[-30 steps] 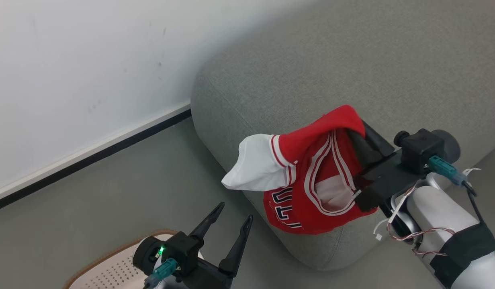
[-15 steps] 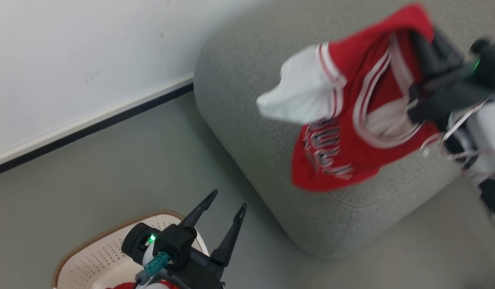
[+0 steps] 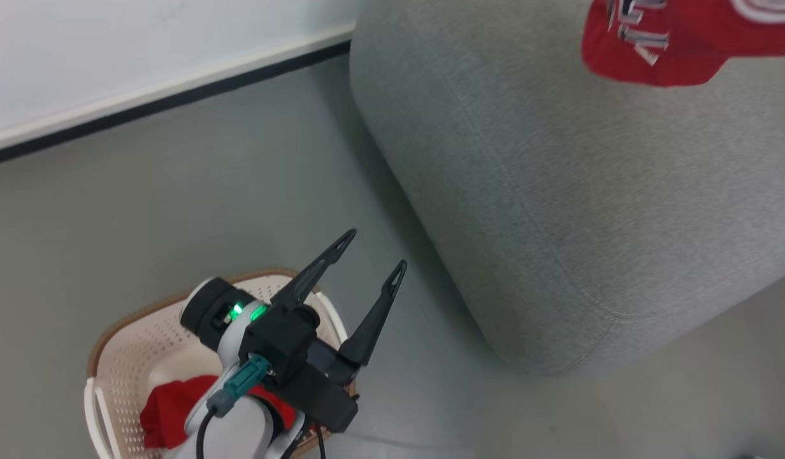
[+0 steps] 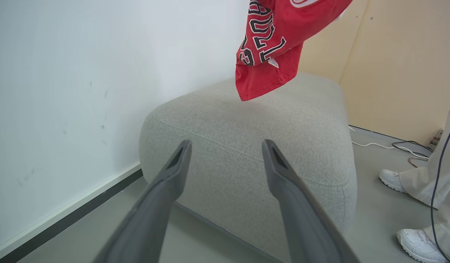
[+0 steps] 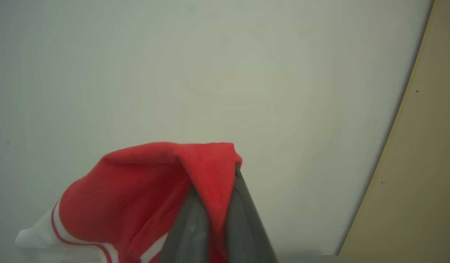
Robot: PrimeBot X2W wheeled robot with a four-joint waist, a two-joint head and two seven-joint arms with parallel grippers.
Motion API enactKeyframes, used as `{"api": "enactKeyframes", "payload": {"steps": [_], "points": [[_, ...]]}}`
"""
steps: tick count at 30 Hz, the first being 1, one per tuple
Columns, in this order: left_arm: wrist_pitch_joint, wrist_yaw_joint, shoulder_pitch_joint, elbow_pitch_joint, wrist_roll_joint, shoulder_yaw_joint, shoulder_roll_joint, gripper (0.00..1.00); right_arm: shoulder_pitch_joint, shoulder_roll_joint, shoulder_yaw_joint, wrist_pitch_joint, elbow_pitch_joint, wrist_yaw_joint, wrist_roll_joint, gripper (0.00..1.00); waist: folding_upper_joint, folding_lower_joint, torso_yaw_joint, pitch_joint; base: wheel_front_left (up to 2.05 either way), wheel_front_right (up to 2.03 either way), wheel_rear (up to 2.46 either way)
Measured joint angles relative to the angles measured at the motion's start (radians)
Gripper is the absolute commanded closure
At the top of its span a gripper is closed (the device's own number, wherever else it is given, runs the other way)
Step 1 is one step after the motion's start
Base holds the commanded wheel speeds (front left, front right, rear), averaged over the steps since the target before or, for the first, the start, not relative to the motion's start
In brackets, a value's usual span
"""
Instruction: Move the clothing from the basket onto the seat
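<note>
Right wrist view: only a thin jersey fold pinched in closed right hand, above seat; could slip free early, onto floor; left hand open, empty.

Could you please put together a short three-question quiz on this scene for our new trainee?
1. True or false: the left gripper is shut on the red garment in the basket.
2. Which gripper holds the jersey? A the left gripper; B the right gripper; C neither.
3. Fill in: the jersey hangs over the grey ____.
Key: 1 false; 2 B; 3 seat.
</note>
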Motion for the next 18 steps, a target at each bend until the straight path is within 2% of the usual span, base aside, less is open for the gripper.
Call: {"api": "enactKeyframes", "payload": {"steps": [3, 8, 11, 13, 16, 18], "points": [[0.018, -0.001, -0.039, -0.025, 0.01, 0.002, 0.015, 0.0, -0.045, -0.03, -0.01, 0.012, 0.051, 0.0, 0.0, 1.0, 0.0, -0.0001, 0.029, 0.039, 0.0, 0.0, 0.0], [0.044, -0.001, -0.091, -0.069, 0.016, 0.015, 0.039, 0.0, -0.084, -0.037, -0.02, 0.018, 0.155, -0.003, 0.0, 1.0, 0.0001, 0.0, 0.078, 0.106, 0.0, 0.0, 0.0], [0.058, -0.008, -0.103, -0.086, 0.024, 0.013, 0.042, 0.0, -0.085, -0.04, -0.025, 0.017, 0.188, -0.041, -0.003, 1.0, 0.0, -0.0001, 0.104, 0.146, 0.0, 0.0, 0.0], [0.067, -0.008, -0.103, -0.1, 0.024, 0.009, 0.047, 0.0, -0.085, -0.039, -0.026, 0.017, 0.23, -0.048, -0.005, 1.0, 0.0001, -0.0001, 0.12, 0.172, 0.0, 0.0, 0.0], [0.081, -0.008, -0.103, -0.107, 0.026, 0.006, 0.058, 0.0, -0.071, -0.007, -0.019, 0.017, 0.262, -0.08, -0.005, 1.0, 0.0001, 0.0, 0.138, 0.211, 0.0, 0.0, 0.0], [0.084, -0.008, -0.103, -0.11, 0.032, 0.002, 0.06, 0.0, -0.058, 0.036, -0.009, 0.017, 0.289, -0.081, -0.005, 1.0, 0.0, -0.0001, 0.148, 0.236, 0.0, 0.0, 0.0]]}}
